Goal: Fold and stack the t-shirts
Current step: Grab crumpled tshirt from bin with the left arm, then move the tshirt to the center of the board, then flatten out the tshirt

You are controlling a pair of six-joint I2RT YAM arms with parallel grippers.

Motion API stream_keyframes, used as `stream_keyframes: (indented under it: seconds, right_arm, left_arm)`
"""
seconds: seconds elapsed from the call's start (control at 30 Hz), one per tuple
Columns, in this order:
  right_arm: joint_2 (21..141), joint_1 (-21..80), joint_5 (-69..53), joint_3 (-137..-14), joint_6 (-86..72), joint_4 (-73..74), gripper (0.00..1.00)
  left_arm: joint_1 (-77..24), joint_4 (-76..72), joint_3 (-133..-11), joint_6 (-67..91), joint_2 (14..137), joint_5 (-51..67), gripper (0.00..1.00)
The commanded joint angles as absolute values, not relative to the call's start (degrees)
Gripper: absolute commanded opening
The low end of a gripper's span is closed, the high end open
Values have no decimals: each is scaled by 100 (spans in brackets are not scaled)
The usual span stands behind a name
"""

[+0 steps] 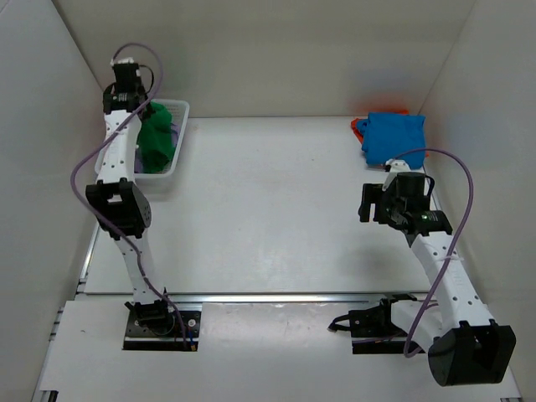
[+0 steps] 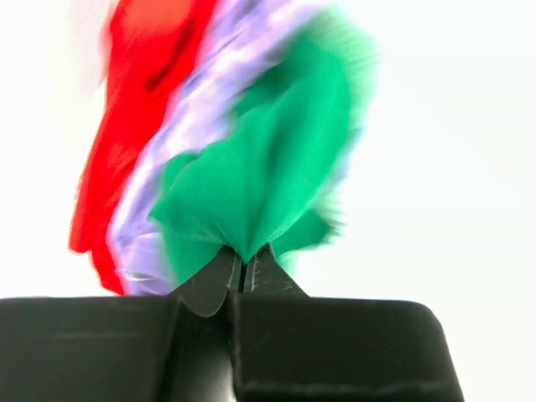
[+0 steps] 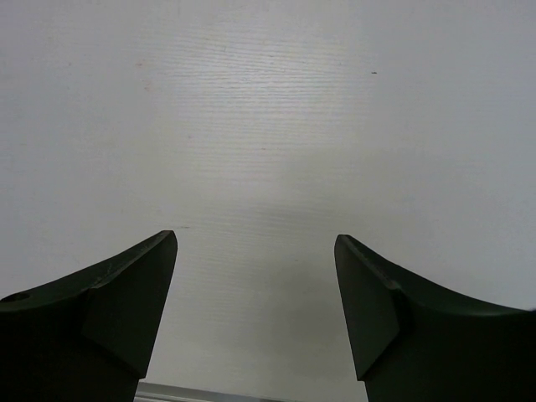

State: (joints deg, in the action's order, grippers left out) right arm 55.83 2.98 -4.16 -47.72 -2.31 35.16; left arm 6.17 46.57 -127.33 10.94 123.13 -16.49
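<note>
**Green shirt hangs above basket**

The left fingers [image 2: 219, 283] pinch shut on the bunched green shirt [image 1: 157, 138]. It hangs over the white basket [image 1: 178, 163], its length along the basket's long side, with a lavender shirt [image 2: 197, 117] blurred behind. Far across the table [image 1: 268, 209] from the basket, a folded blue shirt [image 1: 395, 134] lies on a red shirt [image 1: 358, 126]. The right fingers [image 3: 126, 293] are spread wide, holding nothing.

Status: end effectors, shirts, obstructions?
Left end effector shut on bright green cloth t-shirt at white mesh basket. Right end effector open over table. Folded blue t-shirt far right. Nothing blocking.
</note>
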Motion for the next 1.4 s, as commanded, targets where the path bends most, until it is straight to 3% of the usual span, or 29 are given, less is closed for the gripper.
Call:
stream_keyframes:
  seconds: [0.0, 0.17, 0.23, 0.3, 0.53, 0.7, 0.77, 0.83, 0.93, 1.17, 1.37]
  right_arm:
    - [5195, 290, -658, -4536, -579, 3270, 73]
    - [4676, 536, -642, -4193, -852, 3164, 73]
    - [4623, 589, -528, -4149, -809, 3138, 73]
    - [4544, 554, -615, -4140, -817, 3138, 73]
    - [4552, 632, -641, -4069, -826, 3015, 73]
    - [4824, 808, -677, -4131, -808, 2901, 74]
    - [5000, 896, -677, -4131, -739, 2865, 75]
    - [5307, 1054, -694, -4262, -704, 2909, 77]
    - [5545, 1177, -615, -4219, -773, 2945, 79]
    - [6247, 1273, -686, -4061, -940, 2708, 78]
    - [6609, 1327, -651, -4104, -984, 2523, 79]
  left_arm:
    - [-341, 4816, -13700, 985, 10804, -492, 0]
    - [-1923, 4044, -12359, 1027, 9309, -38, 0]
    - [-1864, 3571, -11831, 1859, 8808, 1180, 0]
    - [-1793, 3200, -11401, 2258, 8482, 1624, 0]
    - [-1740, 3050, -9916, 2356, 8121, 1741, 0]
    - [-1557, 2015, -7248, 2706, 7962, 1416, 0]
    - [-1170, 1907, -6622, 2899, 8233, 1406, 12]
    - [-696, 1969, -6250, 2988, 8481, 1738, 49]
    - [-658, 1794, -5662, 3076, 8351, 1891, 71]
    - [-2377, 1602, -5222, 3716, 8085, 1241, 90]
    - [-3163, 757, -4896, 4578, 8682, 459, 92]
